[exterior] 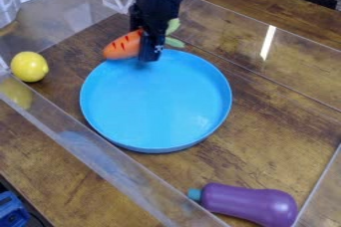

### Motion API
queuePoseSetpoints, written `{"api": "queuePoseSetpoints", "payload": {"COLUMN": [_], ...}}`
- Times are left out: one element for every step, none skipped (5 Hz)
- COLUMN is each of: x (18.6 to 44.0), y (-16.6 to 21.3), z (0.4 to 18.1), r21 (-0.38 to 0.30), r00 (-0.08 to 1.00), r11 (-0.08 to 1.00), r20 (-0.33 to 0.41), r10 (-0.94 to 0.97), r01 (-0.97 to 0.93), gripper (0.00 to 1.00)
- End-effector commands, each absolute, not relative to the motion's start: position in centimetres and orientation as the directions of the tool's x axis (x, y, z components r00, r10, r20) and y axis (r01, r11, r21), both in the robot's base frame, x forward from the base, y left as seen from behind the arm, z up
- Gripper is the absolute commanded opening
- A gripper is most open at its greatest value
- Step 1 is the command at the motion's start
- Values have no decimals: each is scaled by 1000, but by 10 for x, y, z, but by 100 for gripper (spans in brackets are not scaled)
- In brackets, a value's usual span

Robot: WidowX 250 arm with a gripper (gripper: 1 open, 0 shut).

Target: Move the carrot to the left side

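Black robot gripper (151,44) points straight down, jaws pinching the small orange toy carrot (126,44) at its leafy end. Carrot held clear of the surface, lying roughly level, orange body sticking out toward the left edge of the wooden table (286,121). It hangs just over the far-left rim of the round blue plastic plate (155,102). Yellow toy lemon (28,67) sits near the table's left edge, well apart from the plate. Purple toy eggplant (248,204) lies near the front edge, right of centre.
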State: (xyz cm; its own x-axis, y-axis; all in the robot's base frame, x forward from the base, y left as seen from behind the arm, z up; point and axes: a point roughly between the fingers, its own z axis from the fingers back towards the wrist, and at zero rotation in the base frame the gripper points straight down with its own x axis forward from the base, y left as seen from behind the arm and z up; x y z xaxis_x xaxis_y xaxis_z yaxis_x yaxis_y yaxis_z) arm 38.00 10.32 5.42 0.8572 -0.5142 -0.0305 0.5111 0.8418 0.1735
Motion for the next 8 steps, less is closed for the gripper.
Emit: {"api": "queuePoseSetpoints", "payload": {"x": [393, 398, 402, 407, 410, 411, 415, 418], "y": [110, 112, 115, 119, 125, 131, 137, 142], "z": [108, 110, 110, 106, 100, 94, 86, 81], "r21": [269, 279, 286, 289, 288, 284, 282, 281], "r00": [851, 842, 832, 824, 819, 815, 810, 805], "r11": [831, 821, 810, 801, 796, 792, 788, 782], "r20": [68, 71, 70, 67, 63, 57, 54, 52], "r10": [-520, -535, -550, -563, -571, -576, -583, -591], "r01": [486, 498, 512, 524, 533, 540, 548, 556], "gripper": [0, 0, 0, 0, 0, 0, 0, 0]}}
